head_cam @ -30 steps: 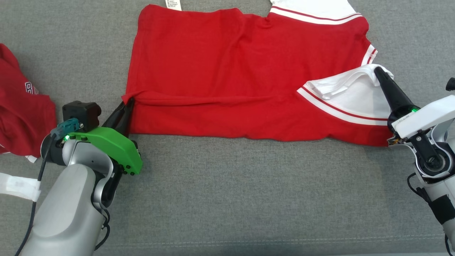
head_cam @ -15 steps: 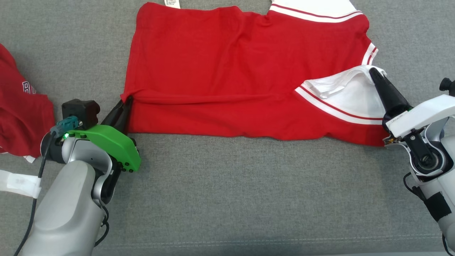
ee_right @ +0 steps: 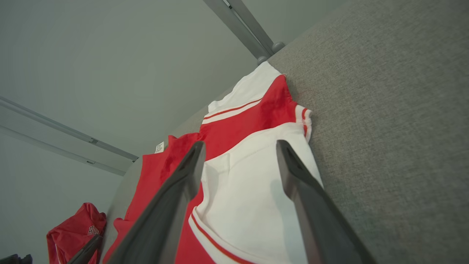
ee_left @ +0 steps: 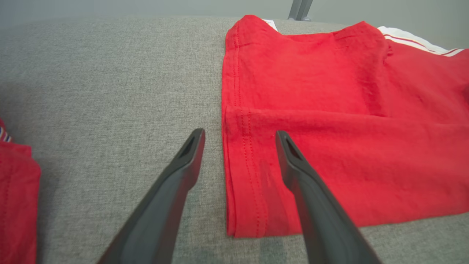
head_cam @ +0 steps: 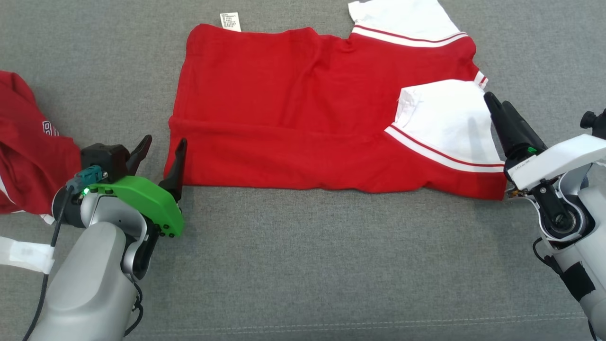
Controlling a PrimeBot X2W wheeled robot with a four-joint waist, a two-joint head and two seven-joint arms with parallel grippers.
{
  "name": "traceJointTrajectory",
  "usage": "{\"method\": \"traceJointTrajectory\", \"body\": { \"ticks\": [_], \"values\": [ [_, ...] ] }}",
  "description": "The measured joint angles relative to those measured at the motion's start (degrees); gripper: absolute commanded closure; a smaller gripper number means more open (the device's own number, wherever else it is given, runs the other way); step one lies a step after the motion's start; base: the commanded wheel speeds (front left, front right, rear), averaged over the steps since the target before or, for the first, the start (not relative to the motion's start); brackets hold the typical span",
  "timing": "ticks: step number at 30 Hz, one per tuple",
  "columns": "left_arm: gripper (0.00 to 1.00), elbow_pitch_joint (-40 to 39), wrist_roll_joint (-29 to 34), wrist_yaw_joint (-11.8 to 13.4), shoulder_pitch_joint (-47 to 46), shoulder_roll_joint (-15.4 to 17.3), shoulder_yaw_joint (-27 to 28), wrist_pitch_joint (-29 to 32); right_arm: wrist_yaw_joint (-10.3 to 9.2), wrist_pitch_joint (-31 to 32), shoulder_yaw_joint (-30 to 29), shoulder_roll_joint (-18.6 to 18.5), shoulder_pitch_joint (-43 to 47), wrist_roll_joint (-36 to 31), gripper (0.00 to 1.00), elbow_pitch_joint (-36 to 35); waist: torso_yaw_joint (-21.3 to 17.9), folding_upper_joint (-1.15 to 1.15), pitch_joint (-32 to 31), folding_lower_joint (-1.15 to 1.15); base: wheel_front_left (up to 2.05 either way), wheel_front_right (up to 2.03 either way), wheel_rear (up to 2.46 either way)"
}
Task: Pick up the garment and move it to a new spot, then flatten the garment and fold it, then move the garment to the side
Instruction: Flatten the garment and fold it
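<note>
Grey fabric-covered table (head_cam: pixel 303 265) bearing folded red-and-white T-shirt (head_cam: pixel 284 118); pale wall (ee_right: pixel 110 55) at far side; left tool (head_cam: pixel 164 139) and right tool (ee_right: pixel 240 145) wide, empty.

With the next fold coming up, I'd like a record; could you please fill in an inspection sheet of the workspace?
Surface: grey fabric, flat.
Job's things: red shirt spread out, its near strip folded over and its white sleeve folded onto the body.
Clutter: second red garment bunched at the left; white strap beside the left arm.
Grippers: left gripper open at the shirt's left edge; right gripper open beside the sleeve; neither holds anything.
Cables: left cable, black, runs along the left arm; right cable, black, loops by the right arm.
Surroundings: grey wall and metal rail behind the surface.
</note>
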Motion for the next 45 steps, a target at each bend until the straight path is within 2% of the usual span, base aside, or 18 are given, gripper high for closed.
{"method": "traceJointTrajectory", "body": {
  "ticks": [20, 32, 45],
  "values": [
    [0.00, 1.45, -0.88, 0.08, 7.45, 0.93, 0.79, -1.51, 0.01, -2.97, 5.13, -2.70, 9.91, -4.05, 0.00, 0.89, -1.93, 0.00, -5.93, 0.00, 0.00, 0.00, 0.00],
    [0.00, -0.03, -1.07, 0.24, 7.34, 0.91, 0.82, -0.98, 0.01, -2.85, 5.50, -0.27, 11.23, -3.24, 0.00, 2.61, -2.13, 0.00, -3.88, 0.00, 0.00, 0.00, 0.00],
    [0.00, 0.66, -3.07, -0.01, 6.94, 0.51, 0.93, 1.35, 0.02, -2.13, 6.00, 0.52, 10.17, -2.25, 0.00, 3.77, -2.38, 0.00, -2.02, 0.00, 0.00, 0.00, 0.00]
  ]
}}
